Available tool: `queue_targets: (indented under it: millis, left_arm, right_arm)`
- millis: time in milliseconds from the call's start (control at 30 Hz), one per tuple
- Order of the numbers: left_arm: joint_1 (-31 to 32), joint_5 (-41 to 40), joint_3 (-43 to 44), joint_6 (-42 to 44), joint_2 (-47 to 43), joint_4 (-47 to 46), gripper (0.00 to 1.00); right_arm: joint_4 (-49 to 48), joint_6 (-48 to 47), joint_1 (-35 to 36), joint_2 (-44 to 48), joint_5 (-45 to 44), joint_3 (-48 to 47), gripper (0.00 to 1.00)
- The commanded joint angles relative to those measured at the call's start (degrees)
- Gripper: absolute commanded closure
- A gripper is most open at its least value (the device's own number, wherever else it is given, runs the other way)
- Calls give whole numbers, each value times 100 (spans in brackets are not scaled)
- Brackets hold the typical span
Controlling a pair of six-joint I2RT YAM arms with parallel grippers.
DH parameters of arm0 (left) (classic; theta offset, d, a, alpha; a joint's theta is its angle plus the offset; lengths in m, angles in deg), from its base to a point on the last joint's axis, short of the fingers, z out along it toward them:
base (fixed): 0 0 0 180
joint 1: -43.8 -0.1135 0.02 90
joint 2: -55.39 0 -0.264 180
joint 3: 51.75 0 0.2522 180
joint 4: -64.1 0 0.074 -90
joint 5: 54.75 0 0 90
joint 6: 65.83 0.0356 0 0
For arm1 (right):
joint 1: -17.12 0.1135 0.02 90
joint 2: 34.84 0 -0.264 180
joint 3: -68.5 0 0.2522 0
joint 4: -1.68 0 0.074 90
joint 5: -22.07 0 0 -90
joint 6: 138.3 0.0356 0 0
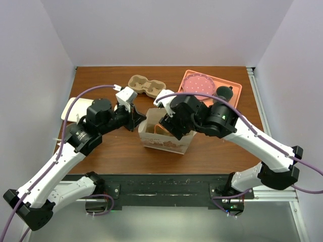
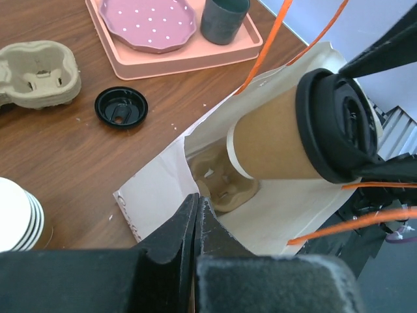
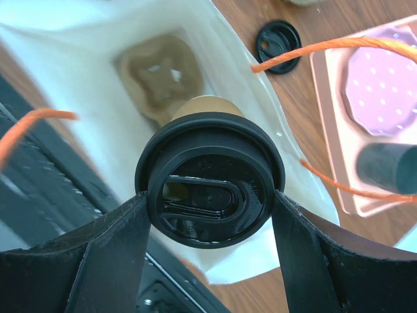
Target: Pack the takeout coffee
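Wooden surface (image 1: 113,151): white paper bag (image 1: 162,144) stood open near the middle, toward the near edge. Pink tray (image 1: 237,88) sat at the far right corner, carrying a dotted pink plate (image 1: 198,84) and a dark cup (image 2: 223,18). An empty pulp carrier (image 1: 144,85) lay by the far edge, with a white cup stack (image 2: 16,215) toward the left edge. A second pulp carrier (image 3: 159,78) lay on the bag floor. Takeout coffee (image 3: 210,189): held over the open bag, base end in the mouth above that carrier; contact not discernible. Right jaws spread wide, clamping its black lid on both sides. Left jaws closed together at the bag's rim; pinched paper not discernible. Loose black lid (image 2: 120,106) lay beside the bag
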Motion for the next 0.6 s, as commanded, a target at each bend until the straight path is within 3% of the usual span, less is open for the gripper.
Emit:
queue_targets:
  millis: [0,33,67,167,367,567]
  left_arm:
    - [-11,177,-1,-89,-156,-338,94]
    - [-20,108,17,-177,-147,-303,88]
    - [-11,98,43,-317,-129,-155,72]
    - [-20,-94,166,-476,-77,310,55]
    - [-11,-315,386,-635,134,1198,51]
    - [-20,-359,448,-784,257,850,47]
  right_arm:
    - [-249,-364,67,62,-324,238,79]
    - [-197,-338,145,79,-262,274,79]
    - [-179,-312,190,131,-262,309,79]
    - [-179,-197,409,263,-288,546,79]
    - [-485,-83,708,378,-490,1047,80]
    - [-1066,-337,840,615,-709,1706,81]
